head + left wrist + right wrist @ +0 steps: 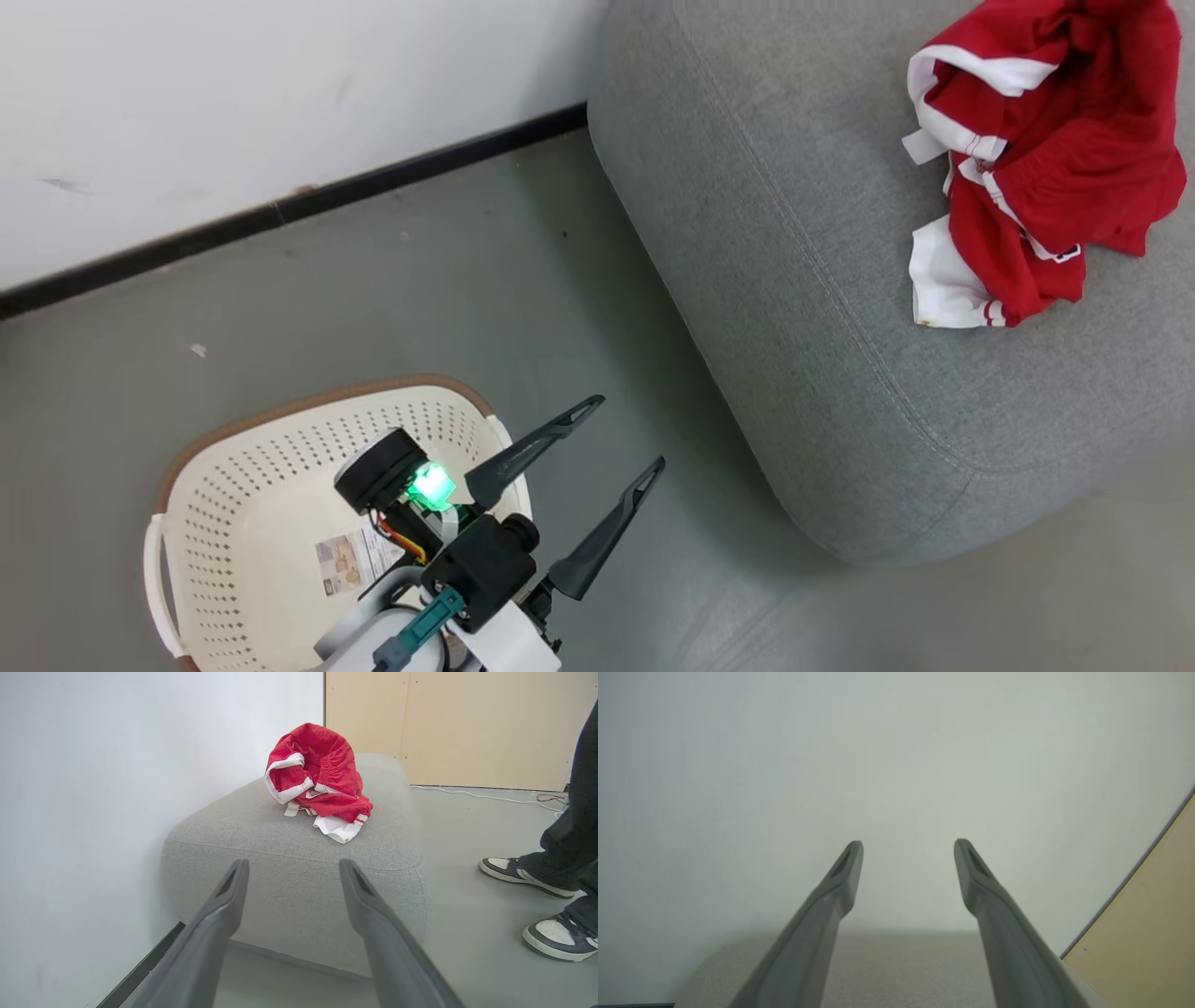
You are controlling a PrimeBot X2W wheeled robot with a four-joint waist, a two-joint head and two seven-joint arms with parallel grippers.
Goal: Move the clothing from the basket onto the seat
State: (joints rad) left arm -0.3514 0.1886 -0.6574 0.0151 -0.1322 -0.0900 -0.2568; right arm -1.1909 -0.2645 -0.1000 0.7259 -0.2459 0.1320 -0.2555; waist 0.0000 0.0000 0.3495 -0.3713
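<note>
Now, with the red-and-white sports clothing (1055,159) upper right on the grey fabric seat (794,280) and the oval cream plastic basket (280,448) seemingly emptied, the left gripper (627,429) and right gripper (909,843), jaws released, should withdraw gently.

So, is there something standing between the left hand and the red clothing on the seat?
Nothing visible does. The open left hand points at the seat, and the clothing lies on top of it, already out of the basket. A person's shoes stand aside on the floor.
</note>
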